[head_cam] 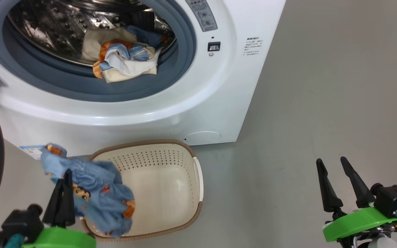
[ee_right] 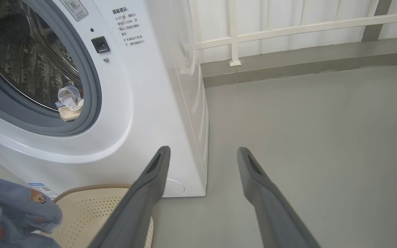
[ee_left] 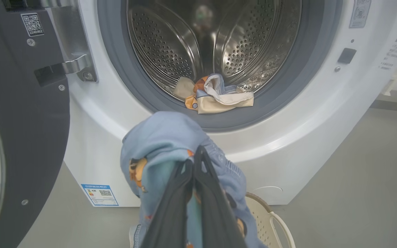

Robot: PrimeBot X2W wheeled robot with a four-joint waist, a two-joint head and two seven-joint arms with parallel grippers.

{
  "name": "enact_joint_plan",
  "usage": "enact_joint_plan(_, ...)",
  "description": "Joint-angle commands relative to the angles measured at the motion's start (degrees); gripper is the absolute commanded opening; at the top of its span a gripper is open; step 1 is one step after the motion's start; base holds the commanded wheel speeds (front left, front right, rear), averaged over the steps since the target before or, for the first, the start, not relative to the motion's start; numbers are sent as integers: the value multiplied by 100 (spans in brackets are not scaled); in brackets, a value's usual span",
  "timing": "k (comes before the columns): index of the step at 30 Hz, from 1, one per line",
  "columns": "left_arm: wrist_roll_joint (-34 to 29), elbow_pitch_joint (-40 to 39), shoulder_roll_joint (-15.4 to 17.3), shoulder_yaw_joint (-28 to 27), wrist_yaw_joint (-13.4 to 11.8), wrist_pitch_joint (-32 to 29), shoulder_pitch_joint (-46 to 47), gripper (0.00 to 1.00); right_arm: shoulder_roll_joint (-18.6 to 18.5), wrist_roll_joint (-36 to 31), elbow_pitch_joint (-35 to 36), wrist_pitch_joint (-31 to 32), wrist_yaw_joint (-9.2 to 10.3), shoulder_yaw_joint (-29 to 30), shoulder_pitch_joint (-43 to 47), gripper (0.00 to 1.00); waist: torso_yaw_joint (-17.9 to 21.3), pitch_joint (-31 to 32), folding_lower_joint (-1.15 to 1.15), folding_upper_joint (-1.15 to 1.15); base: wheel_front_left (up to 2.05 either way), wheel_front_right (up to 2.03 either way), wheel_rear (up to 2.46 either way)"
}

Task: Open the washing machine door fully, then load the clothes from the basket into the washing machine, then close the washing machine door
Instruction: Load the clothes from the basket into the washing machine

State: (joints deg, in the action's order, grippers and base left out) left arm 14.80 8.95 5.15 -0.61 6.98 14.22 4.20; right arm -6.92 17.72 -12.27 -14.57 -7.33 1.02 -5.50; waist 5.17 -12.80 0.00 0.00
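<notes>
My left gripper (head_cam: 68, 174) is shut on a light blue garment (head_cam: 95, 189) with orange cartoon prints, which hangs over the left side of the cream basket (head_cam: 181, 179). From the left wrist, the same garment (ee_left: 164, 141) drapes over my closed fingers (ee_left: 205, 193) in front of the washing machine (ee_left: 288, 137). Several clothes (head_cam: 126, 62) lie at the drum's front lip on the grey gasket. The washing machine door (ee_left: 22, 120) stands swung open at the left. My right gripper (head_cam: 333, 163) is open over bare floor, right of the basket.
A blue label sticker (ee_left: 99, 195) sits low on the washer's front. A white railing (ee_right: 288, 26) and a raised grey ledge (ee_right: 305, 62) run behind the machine's right side. Grey floor (head_cam: 322, 103) stretches to the right of washer and basket.
</notes>
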Motion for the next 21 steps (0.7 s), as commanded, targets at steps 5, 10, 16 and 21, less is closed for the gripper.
enact_joint_plan(5, -125, -602, -57, -332, -56, 78, -302, 0, -59, -53, 157, -43, -16, -73, 137, 100, 27, 43, 0, 0, 0, 0, 0)
enact_joint_plan(10, -142, -728, -126, -334, -51, 78, -392, 0, -56, -55, 149, -43, -16, -66, 171, 100, 48, 76, 0, 0, 0, 0, 0)
enact_joint_plan(16, -97, -692, -163, -248, -24, 78, -211, 0, -41, -57, 175, -43, -16, -63, 148, 100, 72, 6, 0, 0, 0, 0, 0)
enact_joint_plan(21, -9, -612, -183, -134, 1, 78, 152, 0, -8, -55, 198, -43, -16, -88, 92, 100, 101, -115, 0, 0, 0, 0, 0)
